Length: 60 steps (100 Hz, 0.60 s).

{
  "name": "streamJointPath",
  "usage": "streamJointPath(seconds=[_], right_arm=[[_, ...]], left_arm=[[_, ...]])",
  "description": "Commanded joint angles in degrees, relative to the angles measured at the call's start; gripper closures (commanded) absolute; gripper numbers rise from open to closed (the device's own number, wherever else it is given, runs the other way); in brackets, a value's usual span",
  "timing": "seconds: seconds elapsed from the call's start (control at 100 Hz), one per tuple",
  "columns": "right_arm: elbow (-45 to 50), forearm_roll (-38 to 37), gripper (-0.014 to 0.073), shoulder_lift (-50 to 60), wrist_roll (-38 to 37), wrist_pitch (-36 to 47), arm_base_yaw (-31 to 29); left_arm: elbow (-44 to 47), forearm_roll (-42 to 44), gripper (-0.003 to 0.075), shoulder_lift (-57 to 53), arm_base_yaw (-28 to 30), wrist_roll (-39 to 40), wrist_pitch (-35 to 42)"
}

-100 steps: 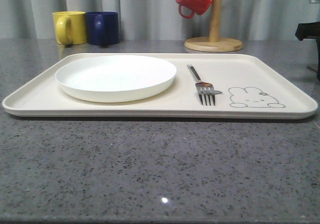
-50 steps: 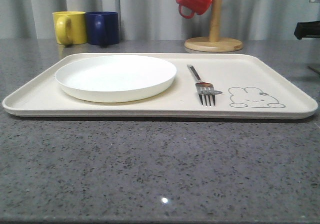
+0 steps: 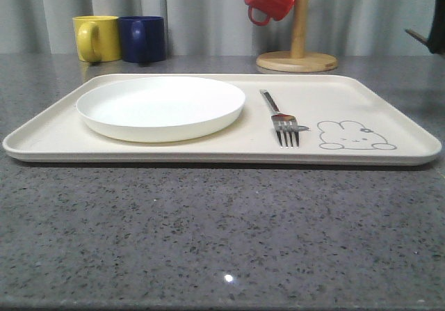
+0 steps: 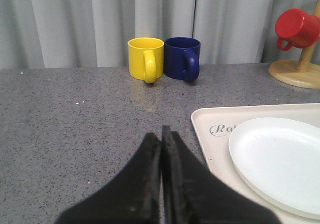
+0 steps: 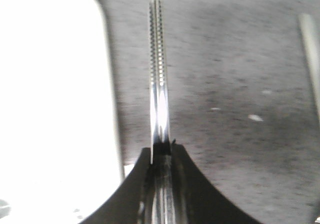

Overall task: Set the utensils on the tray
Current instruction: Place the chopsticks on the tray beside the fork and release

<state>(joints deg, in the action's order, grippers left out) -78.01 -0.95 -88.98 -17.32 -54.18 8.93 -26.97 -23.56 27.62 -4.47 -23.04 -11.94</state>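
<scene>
Grey speckled surface carried the tray with plate and fork; right tool pinched chopsticks, left tool closed, empty.

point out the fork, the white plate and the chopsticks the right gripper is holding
fork (image 3: 281, 120), front view, neck just above the tines
white plate (image 3: 160, 104), front view, middle of its flat well
chopsticks (image 5: 159, 78), right wrist view, shiny shaft below the ridged tips
</scene>
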Motion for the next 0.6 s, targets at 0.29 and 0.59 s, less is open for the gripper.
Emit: streamJointPath(seconds=[0.29,0.59], right_arm=[[-4.85,-8.38,0.0579,-3.36,-16.29,4.41,16.16],[-4.85,-8.59,0.0579,-7.99,-21.24,7.61,17.52]], left_arm=[[-1.53,-0.51,0.0738,0.21,0.15,0.20,4.46],[-1.53,-0.51,0.0738,0.21,0.15,0.20,4.46]])
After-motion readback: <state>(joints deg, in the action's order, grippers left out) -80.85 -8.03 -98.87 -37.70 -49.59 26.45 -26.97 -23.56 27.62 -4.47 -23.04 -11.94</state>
